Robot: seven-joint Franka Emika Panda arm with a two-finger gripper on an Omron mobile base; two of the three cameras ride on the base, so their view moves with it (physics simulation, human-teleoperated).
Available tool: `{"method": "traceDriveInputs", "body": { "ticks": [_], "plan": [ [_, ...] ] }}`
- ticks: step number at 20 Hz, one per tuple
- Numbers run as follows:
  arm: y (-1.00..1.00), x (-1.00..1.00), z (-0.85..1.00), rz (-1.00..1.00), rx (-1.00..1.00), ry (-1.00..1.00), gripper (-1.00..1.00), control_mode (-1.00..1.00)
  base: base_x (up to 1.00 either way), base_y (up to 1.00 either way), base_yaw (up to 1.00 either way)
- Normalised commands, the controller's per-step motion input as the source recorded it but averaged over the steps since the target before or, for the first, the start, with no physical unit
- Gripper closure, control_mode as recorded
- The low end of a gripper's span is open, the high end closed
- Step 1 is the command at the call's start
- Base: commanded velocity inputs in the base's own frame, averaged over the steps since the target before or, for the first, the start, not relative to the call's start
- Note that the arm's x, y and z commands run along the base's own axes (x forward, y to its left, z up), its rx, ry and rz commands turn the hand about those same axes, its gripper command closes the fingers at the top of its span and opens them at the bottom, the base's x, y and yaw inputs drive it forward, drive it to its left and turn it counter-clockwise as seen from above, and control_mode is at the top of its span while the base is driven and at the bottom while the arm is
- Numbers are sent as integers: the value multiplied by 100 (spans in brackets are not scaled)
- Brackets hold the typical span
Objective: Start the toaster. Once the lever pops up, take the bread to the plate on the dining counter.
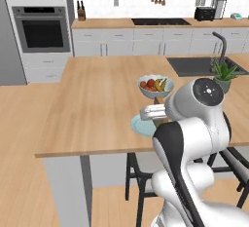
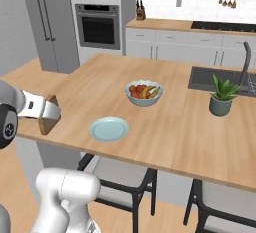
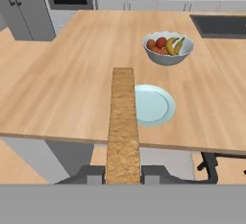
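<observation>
At the bottom centre of the hand view, the tool (image 3: 123, 172) is clamped on the bread (image 3: 123, 122), its two dark fingers pressing the slice from either side so that it stands on edge, crust side facing the camera, reaching up the middle of the frame. Just right of the slice in that view lies the pale blue plate (image 3: 153, 105), flat on the light wood desk (image 3: 72, 83) near its front edge; the bread overlaps the plate's left rim in the picture, but whether they touch cannot be told. In the right base view the bread (image 2: 48, 114) shows at the left edge, held at the desk's near edge, well left of the plate (image 2: 108, 128). Further up the desk stands a bowl of fruit (image 3: 168, 48). In the upper right of the left base view the black toaster (image 1: 204, 13) sits on the wall counter (image 1: 107, 23).
</observation>
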Motion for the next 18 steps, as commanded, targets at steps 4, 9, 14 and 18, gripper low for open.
{"method": "traceDriveInputs", "body": {
  "ticks": [4,9,14,18],
  "plan": [
    [-14,24,-7,3,1,7,100,-100,23,-3,1],
    [-70,50,-15,24,14,11,100,-100,0,0,0],
    [-34,79,-47,34,19,7,100,-100,0,0,0],
    [-14,98,-57,30,13,12,100,-100,0,0,0]
  ]
}}
